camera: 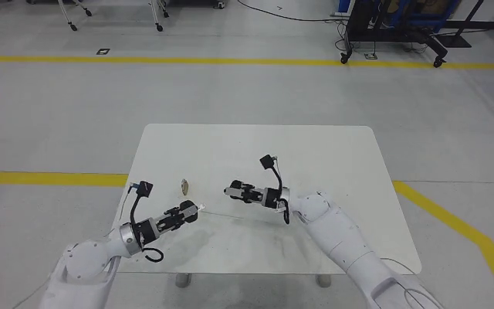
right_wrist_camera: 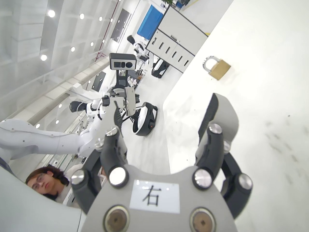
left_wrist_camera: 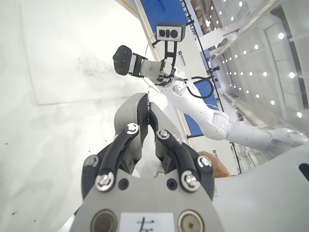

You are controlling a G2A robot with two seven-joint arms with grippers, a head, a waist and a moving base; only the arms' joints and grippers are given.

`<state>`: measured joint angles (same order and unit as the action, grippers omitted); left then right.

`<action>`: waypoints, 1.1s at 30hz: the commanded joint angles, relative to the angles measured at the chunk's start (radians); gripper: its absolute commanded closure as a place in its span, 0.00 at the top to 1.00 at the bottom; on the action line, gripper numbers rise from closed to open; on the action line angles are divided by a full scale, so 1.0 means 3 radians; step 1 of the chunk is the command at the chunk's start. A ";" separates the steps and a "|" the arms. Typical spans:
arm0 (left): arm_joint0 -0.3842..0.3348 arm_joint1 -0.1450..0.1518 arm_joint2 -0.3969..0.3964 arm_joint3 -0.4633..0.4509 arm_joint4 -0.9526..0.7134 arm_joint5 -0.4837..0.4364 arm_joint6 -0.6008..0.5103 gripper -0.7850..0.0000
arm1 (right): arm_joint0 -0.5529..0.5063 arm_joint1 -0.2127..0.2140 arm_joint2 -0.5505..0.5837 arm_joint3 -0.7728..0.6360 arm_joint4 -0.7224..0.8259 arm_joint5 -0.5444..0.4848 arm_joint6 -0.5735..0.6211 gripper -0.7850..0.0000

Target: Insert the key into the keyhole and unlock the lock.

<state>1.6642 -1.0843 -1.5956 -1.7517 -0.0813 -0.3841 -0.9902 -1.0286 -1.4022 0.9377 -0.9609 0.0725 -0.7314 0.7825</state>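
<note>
On the white counter point(camera: 332, 154), toward its left edge, a brass padlock point(camera: 184, 186) stands upright. Near it, the left pincer point(camera: 194, 208) is pressed together on the key point(camera: 202, 206), which is clear of the padlock. The right pincer point(camera: 229, 189) hangs close by, spread wide.

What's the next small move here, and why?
Probably ease the open right gripper toward the left one and close on what it holds: the lock stands free and untouched on the table, while the left gripper is shut on what looks like the key, so the key likely needs handing over first.
</note>
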 commanded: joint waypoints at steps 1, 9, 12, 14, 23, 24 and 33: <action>-0.0029 0.0007 0.0060 0.0016 0.0038 0.0003 -0.0077 0.00 | 0.0009 -0.0002 -0.0048 -0.0022 0.0077 0.0010 0.0185 0.55; -0.0121 0.0024 0.0229 0.0073 0.0158 0.0028 -0.0147 0.00 | 0.0103 -0.0036 -0.0216 0.0071 0.0378 -0.0025 0.0588 0.49; -0.0138 0.0029 0.0271 0.0083 0.0187 0.0034 -0.0123 0.00 | 0.0139 -0.0047 -0.0269 0.0106 0.0505 -0.0050 0.0752 0.49; -0.0146 0.0034 0.0287 0.0090 0.0188 0.0034 -0.0118 0.00 | 0.0165 -0.0049 -0.0290 0.0137 0.0566 -0.0062 0.0843 0.47; -0.0159 0.0057 0.0349 0.0096 0.0206 0.0027 -0.0098 0.00 | 0.0244 -0.0068 -0.0389 0.0239 0.0621 -0.0068 0.0952 0.32; -0.0159 0.0059 0.0352 0.0095 0.0205 0.0027 -0.0094 0.00 | 0.0251 -0.0070 -0.0398 0.0250 0.0629 -0.0065 0.0955 0.28; -0.0147 0.0082 0.0365 0.0086 0.0205 0.0019 -0.0024 0.00 | 0.0286 -0.0077 -0.0486 0.0270 0.0747 -0.0038 0.0983 0.22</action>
<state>1.6193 -1.0605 -1.4867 -1.7252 -0.0198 -0.3786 -1.0004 -0.9434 -1.4257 0.7961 -0.8781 0.2916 -0.7447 1.0754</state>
